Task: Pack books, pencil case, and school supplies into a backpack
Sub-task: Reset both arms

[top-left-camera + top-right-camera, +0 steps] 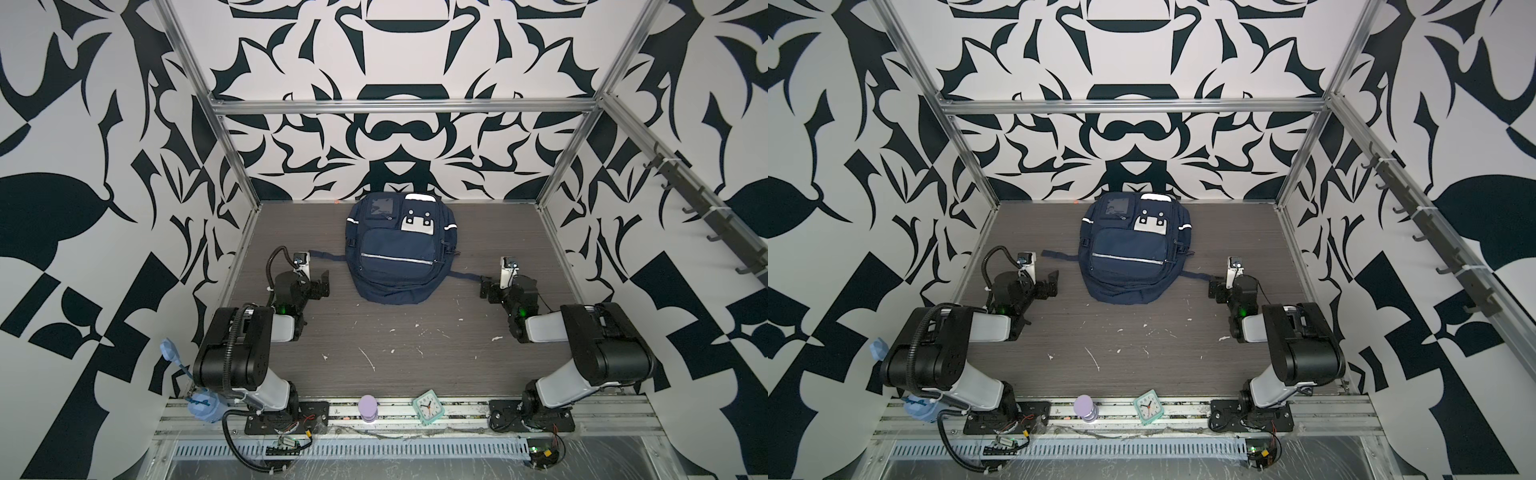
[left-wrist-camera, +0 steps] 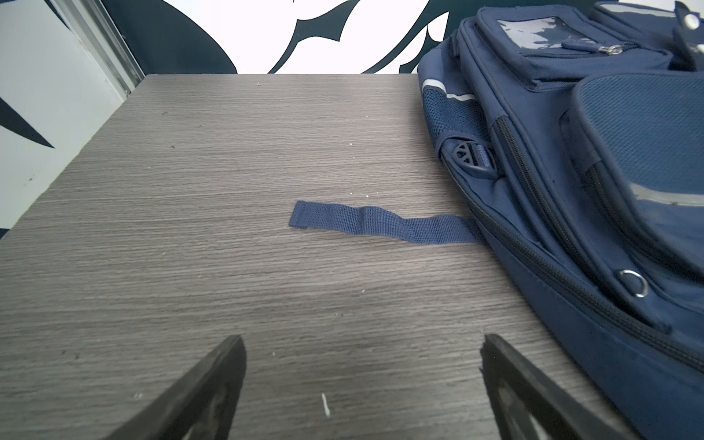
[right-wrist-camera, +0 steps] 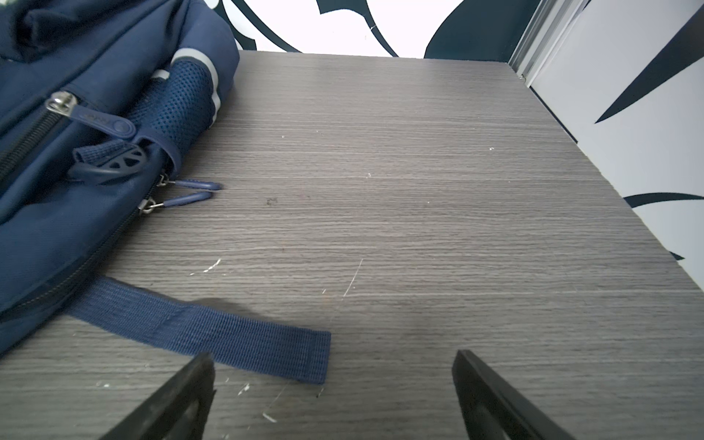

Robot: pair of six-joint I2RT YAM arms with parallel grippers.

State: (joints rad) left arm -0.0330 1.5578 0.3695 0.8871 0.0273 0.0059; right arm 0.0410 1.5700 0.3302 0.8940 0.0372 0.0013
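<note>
Grey wood-grain table [image 1: 395,345] with navy backpack [image 1: 397,253] between left pincer [image 1: 324,284] and right pincer [image 1: 485,286] (both wide apart).

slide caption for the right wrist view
Open right gripper over the grey table, a loose strap of the navy backpack lying ahead of it.

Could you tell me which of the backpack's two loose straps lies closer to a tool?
The right-side strap: its end lies just before the right tool, whereas the left strap stops well ahead of the left tool.
</note>
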